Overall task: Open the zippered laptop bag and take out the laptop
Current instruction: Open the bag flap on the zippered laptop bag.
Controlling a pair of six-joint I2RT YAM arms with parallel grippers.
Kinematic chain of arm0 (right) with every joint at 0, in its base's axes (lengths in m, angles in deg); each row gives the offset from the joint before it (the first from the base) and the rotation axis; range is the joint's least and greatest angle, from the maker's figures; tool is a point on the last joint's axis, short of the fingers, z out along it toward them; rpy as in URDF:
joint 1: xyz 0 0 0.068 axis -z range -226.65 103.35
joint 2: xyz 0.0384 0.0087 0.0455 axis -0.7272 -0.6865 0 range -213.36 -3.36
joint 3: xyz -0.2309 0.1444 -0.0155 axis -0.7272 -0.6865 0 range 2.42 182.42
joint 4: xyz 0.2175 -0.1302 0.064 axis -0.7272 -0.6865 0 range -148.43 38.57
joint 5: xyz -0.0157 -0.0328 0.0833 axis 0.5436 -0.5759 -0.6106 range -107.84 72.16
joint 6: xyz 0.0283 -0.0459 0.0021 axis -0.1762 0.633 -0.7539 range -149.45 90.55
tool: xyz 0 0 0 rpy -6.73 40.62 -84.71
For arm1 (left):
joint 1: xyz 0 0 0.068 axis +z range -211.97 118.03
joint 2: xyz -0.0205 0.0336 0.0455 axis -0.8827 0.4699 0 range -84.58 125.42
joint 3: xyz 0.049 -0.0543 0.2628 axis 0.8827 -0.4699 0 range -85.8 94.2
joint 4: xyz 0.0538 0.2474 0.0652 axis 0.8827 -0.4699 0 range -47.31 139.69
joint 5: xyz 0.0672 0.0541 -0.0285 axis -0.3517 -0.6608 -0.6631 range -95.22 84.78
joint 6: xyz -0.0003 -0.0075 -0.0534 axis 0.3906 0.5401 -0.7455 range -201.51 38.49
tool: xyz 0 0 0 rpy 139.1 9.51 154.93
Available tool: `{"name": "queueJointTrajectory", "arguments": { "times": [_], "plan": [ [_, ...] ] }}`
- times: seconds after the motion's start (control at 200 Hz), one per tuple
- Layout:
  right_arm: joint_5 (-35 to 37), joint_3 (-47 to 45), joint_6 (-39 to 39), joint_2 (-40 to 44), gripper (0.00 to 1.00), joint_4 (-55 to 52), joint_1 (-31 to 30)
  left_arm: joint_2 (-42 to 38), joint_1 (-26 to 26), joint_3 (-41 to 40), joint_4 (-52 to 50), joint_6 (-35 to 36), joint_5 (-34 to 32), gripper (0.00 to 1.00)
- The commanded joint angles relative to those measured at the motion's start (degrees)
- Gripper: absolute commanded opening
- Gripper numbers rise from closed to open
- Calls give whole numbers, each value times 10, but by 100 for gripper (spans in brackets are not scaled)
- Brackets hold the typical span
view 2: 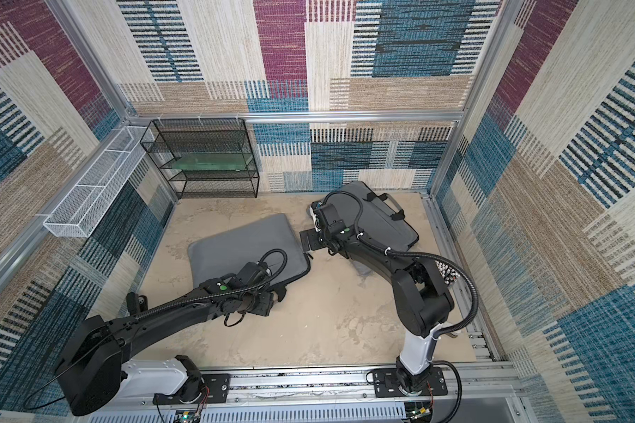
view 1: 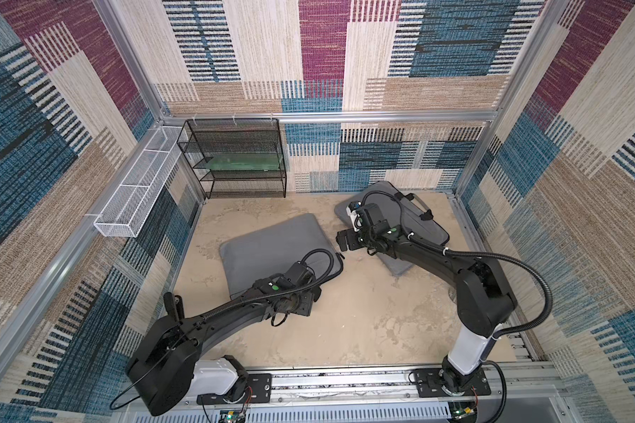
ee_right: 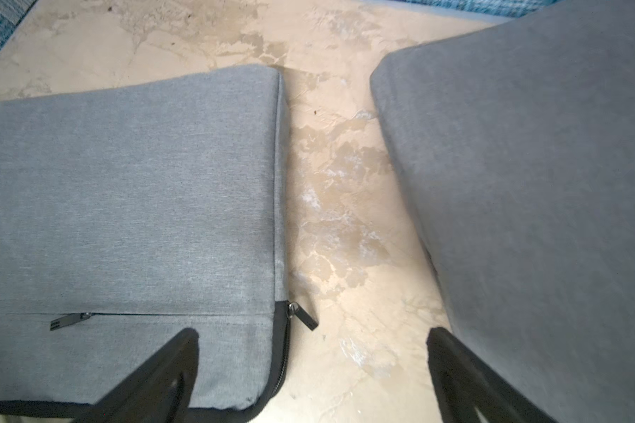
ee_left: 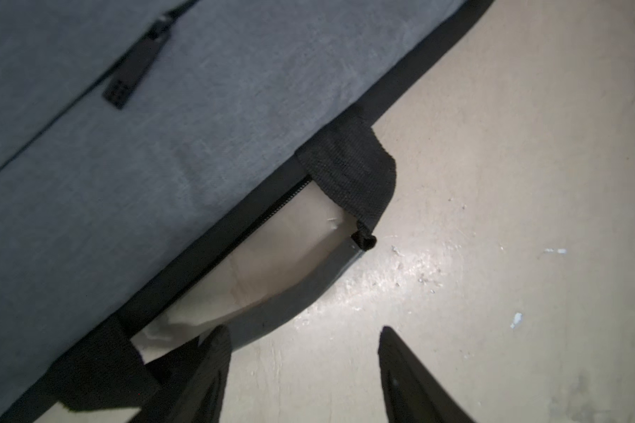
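**Though zipper state is unclear, laptop not out**

Laptop bag flat on desk; left pincer released beside handle, right pincer released near corner zipper pull. Zipper open or shut: cannot tell. Laptop unseen; removal judged outstanding

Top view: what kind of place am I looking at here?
Probably a robot test cell: aluminium frame lined with carpet, left arm and right arm bolted to a rail, wire shelf in the corner.
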Motion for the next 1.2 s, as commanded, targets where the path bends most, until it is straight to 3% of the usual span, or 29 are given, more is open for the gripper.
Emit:
{"name": "queueJointTrajectory", "arguments": {
  "times": [0.0, 0.225, 0.316, 0.551, 0.836, 0.987, 1.122, 1.197],
  "plan": [
    [41, -33, -25, 51, 95, 11, 1, 22, -1, 13, -28, 41, 13, 64],
    [126, -125, -69, 184, 95, 21, 8, 52, 0, 12, -29, 49, 24, 63],
    [149, -161, -89, 240, 95, 28, 14, 68, 0, 14, -28, 48, 28, 56],
    [104, -219, -106, 315, 95, 42, 63, 104, 0, 22, -30, 39, -9, 45],
    [85, -253, -108, 345, 95, 70, 81, 131, -1, 25, -25, 29, -37, 42],
    [74, -263, -105, 354, 95, 88, 86, 139, 0, 36, -25, 33, -32, 17],
    [80, -272, -106, 365, 95, 97, 87, 126, -1, 50, -24, 34, -27, 0],
    [69, -281, -111, 374, 95, 110, 90, 112, 0, 64, -22, 32, -19, 0]
  ]
}}
